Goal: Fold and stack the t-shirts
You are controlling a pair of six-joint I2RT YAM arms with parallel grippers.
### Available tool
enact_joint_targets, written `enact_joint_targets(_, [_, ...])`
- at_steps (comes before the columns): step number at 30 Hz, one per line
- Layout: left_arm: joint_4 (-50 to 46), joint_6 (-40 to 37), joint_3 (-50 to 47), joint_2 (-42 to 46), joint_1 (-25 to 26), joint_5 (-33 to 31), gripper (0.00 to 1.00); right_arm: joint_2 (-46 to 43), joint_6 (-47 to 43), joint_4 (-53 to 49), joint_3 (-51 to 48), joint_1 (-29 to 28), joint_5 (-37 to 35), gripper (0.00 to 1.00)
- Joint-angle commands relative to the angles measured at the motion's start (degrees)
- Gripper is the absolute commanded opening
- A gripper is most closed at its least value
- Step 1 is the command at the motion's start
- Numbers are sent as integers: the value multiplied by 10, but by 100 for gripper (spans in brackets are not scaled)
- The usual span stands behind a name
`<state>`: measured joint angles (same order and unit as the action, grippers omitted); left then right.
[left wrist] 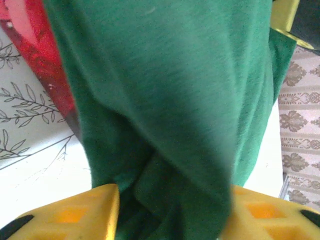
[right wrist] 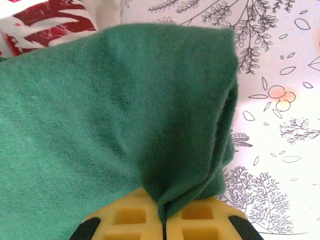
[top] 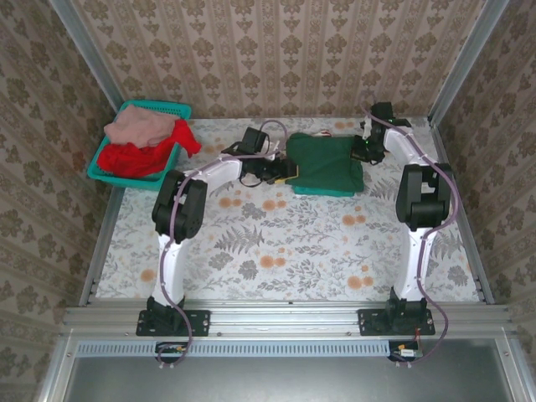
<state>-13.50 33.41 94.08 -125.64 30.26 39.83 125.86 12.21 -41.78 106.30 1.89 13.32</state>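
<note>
A dark green t-shirt (top: 325, 159) lies folded at the back middle of the table, on top of a teal-green t-shirt (top: 328, 191). My left gripper (top: 283, 172) is at its left edge. Its yellow fingers (left wrist: 75, 215) stand apart, open, with a bunch of the green cloth (left wrist: 170, 100) lying between them. My right gripper (top: 361, 151) is at the shirt's right edge, shut on a folded corner of the green cloth (right wrist: 150, 100). A white-red t-shirt (right wrist: 50, 22) peeks out beyond the green one.
A teal mesh basket (top: 177, 110) stands at the back left, holding a red t-shirt (top: 134, 159) and a dusty pink one (top: 138, 126). The flowered tablecloth (top: 276, 251) spreads toward the near edge. Patterned walls close in on three sides.
</note>
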Motion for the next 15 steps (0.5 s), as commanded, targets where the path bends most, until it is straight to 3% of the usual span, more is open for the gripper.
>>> enact_joint_targets(1, [15, -4, 1, 11, -11, 11, 65, 5, -20, -19, 30, 1, -43, 15])
enact_joint_targets(4, [-8, -19, 5, 32, -19, 3, 63, -23, -11, -35, 28, 0, -74, 26])
enact_joint_targets(7, [-25, -32, -6, 55, -25, -8, 55, -77, 10, -37, 3, -5, -130, 49])
enact_joint_targets(8, [-34, -38, -9, 58, -27, -12, 55, -97, 21, -37, -8, -9, -148, 52])
enact_joint_targets(12, [-49, -49, -13, 50, -27, -15, 53, -166, 40, -12, -66, -41, -217, 56])
enact_joint_targets(15, [-46, -52, -28, 44, -20, -9, 40, -189, 63, 20, -98, -65, -205, 56])
